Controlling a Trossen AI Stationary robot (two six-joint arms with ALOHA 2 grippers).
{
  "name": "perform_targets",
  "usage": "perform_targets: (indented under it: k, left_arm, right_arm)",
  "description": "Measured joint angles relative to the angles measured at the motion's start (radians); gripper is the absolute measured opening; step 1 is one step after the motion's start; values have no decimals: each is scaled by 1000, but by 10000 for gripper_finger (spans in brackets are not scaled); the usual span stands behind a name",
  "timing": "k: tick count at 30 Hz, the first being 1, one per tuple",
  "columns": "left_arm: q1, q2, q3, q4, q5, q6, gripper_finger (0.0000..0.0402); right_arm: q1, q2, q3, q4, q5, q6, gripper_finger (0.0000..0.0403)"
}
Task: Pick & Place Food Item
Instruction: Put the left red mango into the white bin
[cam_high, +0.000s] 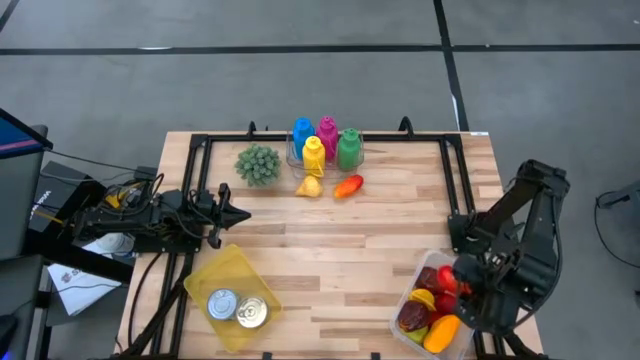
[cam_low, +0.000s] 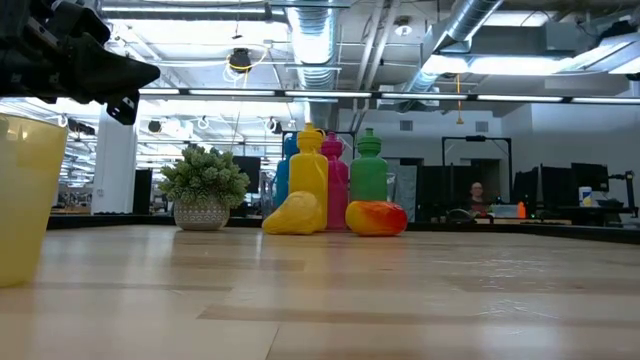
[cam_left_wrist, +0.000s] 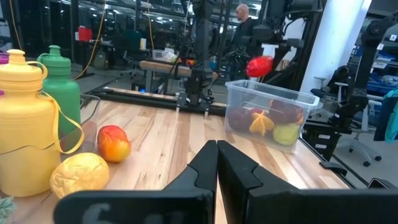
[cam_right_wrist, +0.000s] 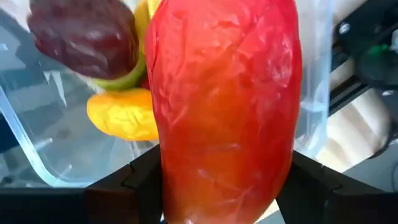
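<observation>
My right gripper (cam_high: 452, 282) holds a red food item (cam_right_wrist: 224, 106) and hangs over a clear plastic bin (cam_high: 405, 325) at the table's near right corner. The left wrist view shows the red item (cam_left_wrist: 260, 65) held above the bin (cam_left_wrist: 273, 115). Inside the bin lie a dark red piece (cam_right_wrist: 84, 34), a yellow piece (cam_right_wrist: 121, 115) and other fruit. My left gripper (cam_high: 235, 213) is shut, touches nothing and waits above the table's left side. A yellow lemon-like item (cam_high: 310, 186) and an orange-red item (cam_high: 348, 186) rest on the table by the bottles. My right gripper pinches the red food item between its two fingers (cam_right_wrist: 140, 177), one on each side of its lower part (cam_right_wrist: 180, 180). The item is lifted clear above the bin's open top. It stands up from between the fingers and fills most of the right wrist view.
Coloured bottles (cam_high: 325, 145) and a small potted plant (cam_high: 258, 163) stand near the far edge. A yellow container (cam_high: 235, 300) with two cans (cam_high: 237, 308) sits at the near left. A black frame (cam_high: 455, 190) borders the table. Bare wood lies in the middle (cam_high: 340, 245).
</observation>
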Motion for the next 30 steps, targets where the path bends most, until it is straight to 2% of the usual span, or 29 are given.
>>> perform_targets:
  k: [8, 14, 25, 30]
  left_arm:
    - [0, 0, 0, 0, 0, 0, 0]
    - [0, 0, 0, 0, 0, 0, 0]
    - [0, 0, 0, 0, 0, 0, 0]
    - [0, 0, 0, 0, 0, 0, 0]
  right_arm:
    - [-10, -40, -193, 166, 4, 4, 232]
    - [-22, -40, -302, 357, -7, -32, 232]
    - [-22, -25, -362, 419, -11, -32, 233]
    - [-25, -25, -382, 435, -10, -35, 246]
